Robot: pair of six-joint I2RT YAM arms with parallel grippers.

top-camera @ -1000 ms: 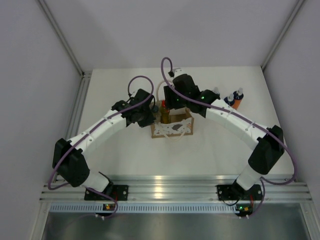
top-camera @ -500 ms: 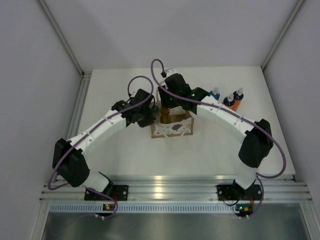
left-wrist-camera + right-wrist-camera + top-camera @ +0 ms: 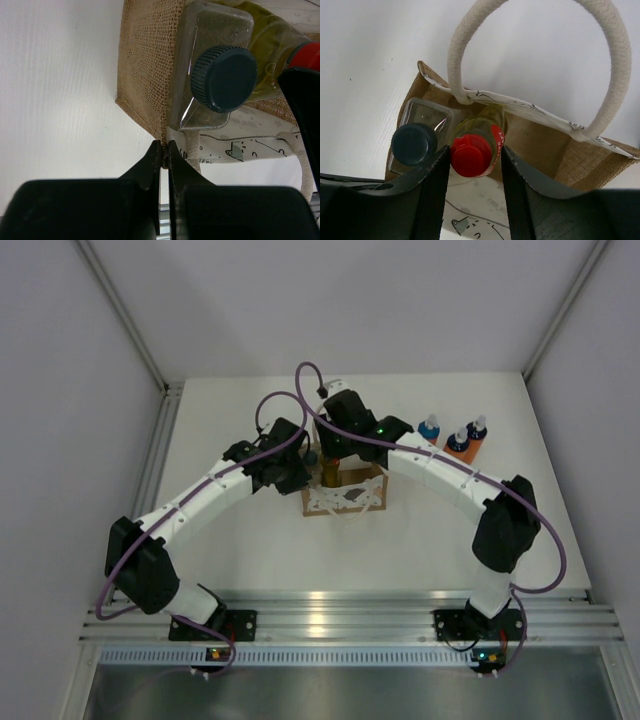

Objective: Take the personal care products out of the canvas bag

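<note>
- Left fingers (image 3: 150,167): pressed together, pinching the corner rim of the canvas bag (image 3: 145,60). I judge this pinch anchors the bag on the tabletop (image 3: 260,540).
- Right fingers (image 3: 437,190): spread, one on each side of the red cap (image 3: 471,155) of the yellow bottle (image 3: 495,125). The bottle stands inside the bag, directly between them. I cannot confirm contact with the cap.
- Clear bottle (image 3: 417,112), dark grey cap (image 3: 414,144): in the bag, against the yellow bottle, just outside the nearer right finger.
- Two orange bottles (image 3: 457,443) and a blue one: out on the tabletop, well apart from both sets of fingers.
- Step in hand, as I judge it: grasp and lift the yellow bottle. Two of the five products remain inside.
- Recommended: centre the cap between the right fingers and close squarely, so the round cap does not squirt sideways.
- Recommended: lift straight up, clear of the rope handle (image 3: 615,65) arching beyond the fingertips.
- Risk: the nearer finger may catch the grey cap. The left pinch should hold throughout so the bag does not rise.
</note>
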